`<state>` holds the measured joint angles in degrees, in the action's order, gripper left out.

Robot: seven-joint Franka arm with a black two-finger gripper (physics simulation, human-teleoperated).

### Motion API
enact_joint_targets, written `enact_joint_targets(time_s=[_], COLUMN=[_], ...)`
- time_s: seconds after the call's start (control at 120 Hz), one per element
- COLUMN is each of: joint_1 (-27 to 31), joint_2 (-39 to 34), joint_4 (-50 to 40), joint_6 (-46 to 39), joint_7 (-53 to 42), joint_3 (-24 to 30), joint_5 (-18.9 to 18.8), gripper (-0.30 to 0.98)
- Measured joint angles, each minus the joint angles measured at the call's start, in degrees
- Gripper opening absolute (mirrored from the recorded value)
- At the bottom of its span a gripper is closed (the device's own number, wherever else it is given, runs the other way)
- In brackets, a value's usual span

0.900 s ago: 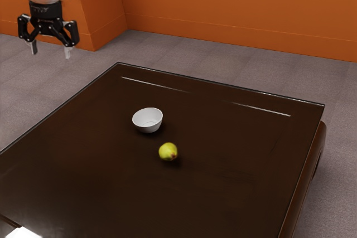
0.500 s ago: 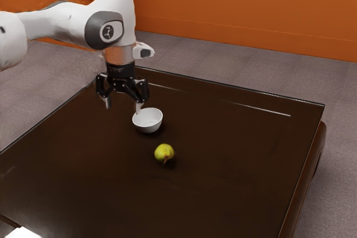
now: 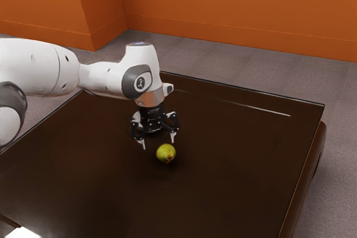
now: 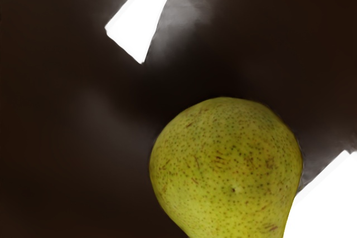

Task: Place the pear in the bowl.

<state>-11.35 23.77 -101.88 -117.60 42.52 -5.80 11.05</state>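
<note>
In the exterior view my gripper (image 3: 158, 142) is open, low over the table, its fingertips apart just above and beside the pear. The yellow-green pear (image 3: 165, 153) rests on the dark table, close to the fingertip on the exterior view's right, with nothing gripped. Under my hand in the wrist view, the pear (image 4: 226, 163) looms large, its lower part cut off by the view's edge. The white bowl is hidden behind the gripper and hand.
The dark glossy table (image 3: 234, 154) spreads around the pear, its far edge beyond the arm. Bright white patches lie on either side of the pear in the wrist view. An orange wall (image 3: 240, 9) stands behind.
My arm has swung in toward the exterior view's right and come down from beyond the table to the pear, covering the bowl. The pear has rocked slightly.
</note>
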Motion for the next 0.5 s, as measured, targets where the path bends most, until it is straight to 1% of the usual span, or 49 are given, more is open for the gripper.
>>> enact_joint_targets(time_s=[0.333, 0.5], joint_1=[-0.3, -0.3], joint_2=[4.5, 5.0], joint_4=[0.3, -0.1], joint_6=[-6.7, -8.3], joint_7=[9.6, 9.2], joint_3=[0.0, 0.0], joint_5=[2.3, 2.0], gripper=[0.69, 0.69])
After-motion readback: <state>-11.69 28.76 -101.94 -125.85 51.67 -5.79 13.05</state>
